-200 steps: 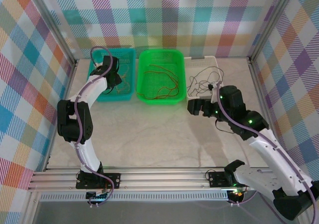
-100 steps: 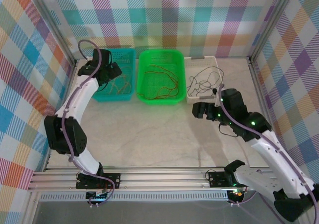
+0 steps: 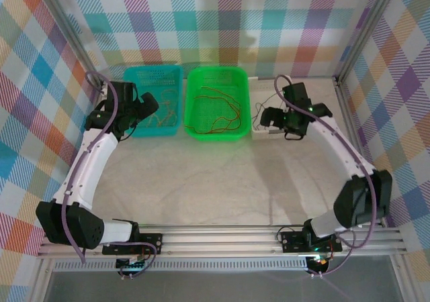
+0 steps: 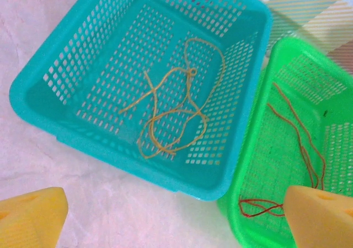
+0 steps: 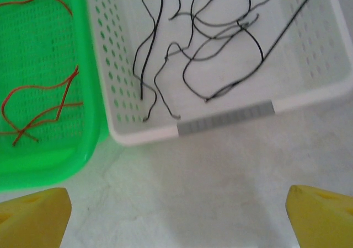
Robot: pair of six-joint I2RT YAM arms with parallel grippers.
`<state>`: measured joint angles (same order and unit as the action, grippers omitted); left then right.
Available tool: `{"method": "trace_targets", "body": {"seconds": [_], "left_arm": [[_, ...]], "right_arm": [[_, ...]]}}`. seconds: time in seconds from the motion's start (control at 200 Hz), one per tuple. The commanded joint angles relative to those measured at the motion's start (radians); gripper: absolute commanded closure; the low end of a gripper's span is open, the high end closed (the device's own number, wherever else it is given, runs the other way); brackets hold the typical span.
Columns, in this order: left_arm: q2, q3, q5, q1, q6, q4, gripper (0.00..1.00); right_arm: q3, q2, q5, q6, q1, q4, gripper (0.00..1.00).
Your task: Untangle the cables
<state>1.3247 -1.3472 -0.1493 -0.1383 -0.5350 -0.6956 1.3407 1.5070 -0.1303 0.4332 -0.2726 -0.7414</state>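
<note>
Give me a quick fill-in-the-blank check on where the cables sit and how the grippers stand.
1. The black cables lie in the ____.
2. The red cables lie in the ____.
3. The left gripper and the right gripper are both ____.

Missing words: white basket; green basket; open.
</note>
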Motion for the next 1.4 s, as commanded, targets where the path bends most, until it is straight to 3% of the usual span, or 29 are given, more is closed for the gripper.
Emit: {"method": "trace_targets", "body": {"seconds": [0.0,0.215,0.4,0.83,1.14,1.285,1.395], "left_arm": [[-0.006,0.018,0.025,0.013,-0.009,0.059,0.00],[0.016,0.020,0.067,0.014,-0.013,0.070,0.00],[0.015,0.024,0.070,0.013,-0.014,0.076,0.00],[0.022,0.020,0.076,0.013,-0.003,0.080,0.00],[0.038,0.013,0.085,0.014,0.000,0.077,0.00],[0.039,0.014,0.079,0.014,0.002,0.077,0.00],[0.039,0.014,0.074,0.014,0.005,0.077,0.00]], "right_arm": [[0.071,0.089,0.012,-0.022,0.050,0.033,0.01],[0.171,0.220,0.079,-0.045,0.137,0.082,0.09],[0.257,0.343,0.103,-0.062,0.145,0.055,0.14],[0.319,0.463,-0.067,-0.068,0.142,-0.006,0.12],[0.372,0.571,-0.069,-0.055,0.141,-0.030,0.12],[0.414,0.626,-0.027,-0.053,0.138,-0.022,0.19],[0.434,0.634,-0.005,-0.056,0.130,-0.004,0.33]]}}
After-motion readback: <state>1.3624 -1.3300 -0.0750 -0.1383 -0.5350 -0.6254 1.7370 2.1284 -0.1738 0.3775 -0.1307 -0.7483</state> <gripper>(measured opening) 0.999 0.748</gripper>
